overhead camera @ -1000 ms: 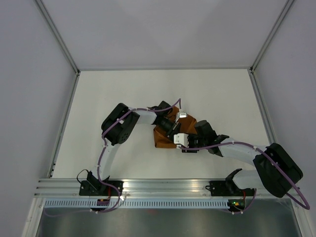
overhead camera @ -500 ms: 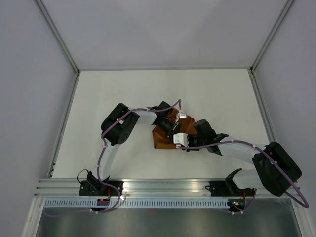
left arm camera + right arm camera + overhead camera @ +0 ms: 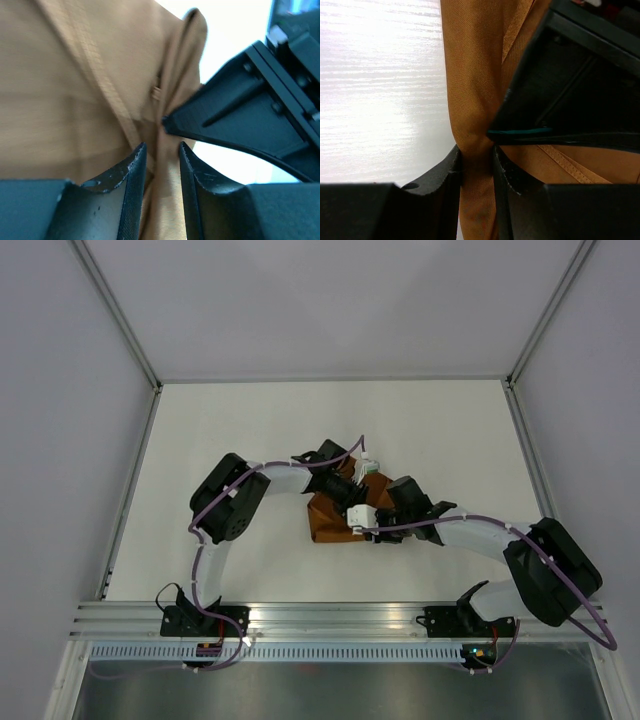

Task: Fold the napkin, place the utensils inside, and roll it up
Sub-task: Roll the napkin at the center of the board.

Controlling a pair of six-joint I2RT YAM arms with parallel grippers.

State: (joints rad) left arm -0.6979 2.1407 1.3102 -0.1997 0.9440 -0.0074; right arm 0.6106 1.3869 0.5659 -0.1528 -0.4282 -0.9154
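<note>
The rust-orange napkin [image 3: 328, 522] lies bunched in the middle of the white table, with both grippers meeting at its right side. My left gripper [image 3: 350, 500] comes from the far left. In its wrist view a raised fold of the napkin [image 3: 75, 90] stands between its fingertips [image 3: 136, 165], with a slim gap beside the left one, so that gripper [image 3: 162, 152] is open. My right gripper [image 3: 360, 522] is shut on a ridge of the napkin [image 3: 470, 75], pinched tight at its tips [image 3: 477, 150]. Each gripper's black finger shows close in the other's view. The utensils are hidden.
Bare white table [image 3: 250, 430] surrounds the cloth, bounded by grey walls and a metal frame [image 3: 130, 490]. The left arm's elbow [image 3: 225, 505] and the right arm's elbow [image 3: 550, 575] stand on either side. The other arm's black finger [image 3: 560, 90] sits just above my right tips.
The left arm's elbow has swung left and its wrist has edged toward the far side. The right arm's elbow has slid left, but its gripper has stayed in place. The bundle stays in place.
</note>
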